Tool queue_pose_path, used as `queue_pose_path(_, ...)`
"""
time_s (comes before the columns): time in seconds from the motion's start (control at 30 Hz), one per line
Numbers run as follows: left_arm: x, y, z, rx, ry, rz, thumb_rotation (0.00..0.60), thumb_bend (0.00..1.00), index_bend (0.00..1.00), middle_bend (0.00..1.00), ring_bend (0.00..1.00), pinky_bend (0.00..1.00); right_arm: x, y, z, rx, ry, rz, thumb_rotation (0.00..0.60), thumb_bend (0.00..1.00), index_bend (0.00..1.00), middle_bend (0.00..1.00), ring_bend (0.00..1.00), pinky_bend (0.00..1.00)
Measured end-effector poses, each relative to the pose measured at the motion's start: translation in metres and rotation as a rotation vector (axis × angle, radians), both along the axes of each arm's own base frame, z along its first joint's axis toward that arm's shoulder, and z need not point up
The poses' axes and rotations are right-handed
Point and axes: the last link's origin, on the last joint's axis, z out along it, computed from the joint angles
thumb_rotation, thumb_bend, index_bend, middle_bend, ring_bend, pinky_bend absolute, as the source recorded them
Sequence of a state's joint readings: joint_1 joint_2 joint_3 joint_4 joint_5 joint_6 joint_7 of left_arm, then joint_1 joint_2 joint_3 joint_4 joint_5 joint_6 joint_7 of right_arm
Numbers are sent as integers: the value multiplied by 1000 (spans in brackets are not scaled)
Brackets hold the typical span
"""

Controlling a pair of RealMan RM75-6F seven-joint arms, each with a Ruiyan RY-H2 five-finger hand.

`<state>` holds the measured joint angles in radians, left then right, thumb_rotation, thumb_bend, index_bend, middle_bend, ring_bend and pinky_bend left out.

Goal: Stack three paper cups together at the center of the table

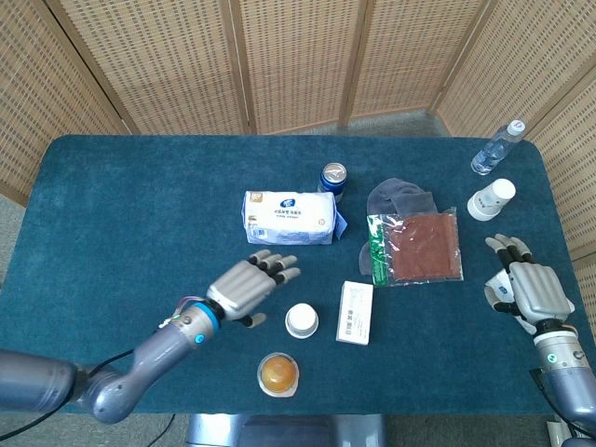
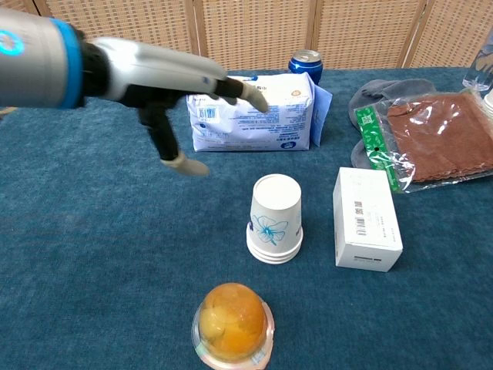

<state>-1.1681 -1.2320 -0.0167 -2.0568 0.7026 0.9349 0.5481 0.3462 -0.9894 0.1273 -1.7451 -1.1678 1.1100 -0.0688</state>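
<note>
Three white paper cups with a blue flower print stand nested upside down as one stack (image 1: 301, 320) (image 2: 275, 220) near the table's front middle. My left hand (image 1: 248, 287) (image 2: 166, 85) hovers open to the left of the stack, fingers spread, touching nothing. Another paper cup (image 1: 491, 199) stands upside down at the far right, beside a water bottle (image 1: 495, 147). My right hand (image 1: 526, 293) lies open at the right edge, some way in front of that cup, and holds nothing.
A white box (image 1: 355, 313) (image 2: 366, 219) lies right of the stack; an orange jelly cup (image 1: 278, 373) (image 2: 232, 322) sits in front. Behind are a tissue pack (image 1: 290, 218) (image 2: 254, 112), a blue can (image 1: 332, 177), grey socks (image 1: 399, 197) and a brown cloth in a clear bag (image 1: 416, 246).
</note>
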Motion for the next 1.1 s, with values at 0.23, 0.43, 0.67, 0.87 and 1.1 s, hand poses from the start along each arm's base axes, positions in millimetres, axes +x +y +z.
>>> queue_pose_path(0.23, -52, -7, 37, 152, -3, 72, 600, 372, 0, 0, 0, 28, 3, -1, -4, -12, 19, 41, 600, 445, 95, 80, 0, 377)
queue_pose_path(0.43, -98, -25, 69, 264, -32, 150, 600, 371, 0, 0, 0, 23, 10, 3, -8, -36, 47, 100, 600, 446, 94, 80, 0, 377)
queue_pose_path(0.67, -141, -51, 101, 392, -82, 224, 600, 373, 0, 0, 0, 16, 13, 11, -9, -90, 71, 155, 600, 445, 93, 80, 0, 377)
queue_pose_path(0.87, -172, -79, 125, 490, -106, 283, 600, 371, 0, 0, 0, 12, 8, 27, -7, -146, 107, 166, 600, 445, 89, 78, 0, 373)
queue_pose_path(1.1, -204, -111, 139, 565, -101, 373, 600, 371, 0, 0, 0, 9, 5, 46, -5, -168, 107, 150, 600, 444, 77, 77, 0, 373)
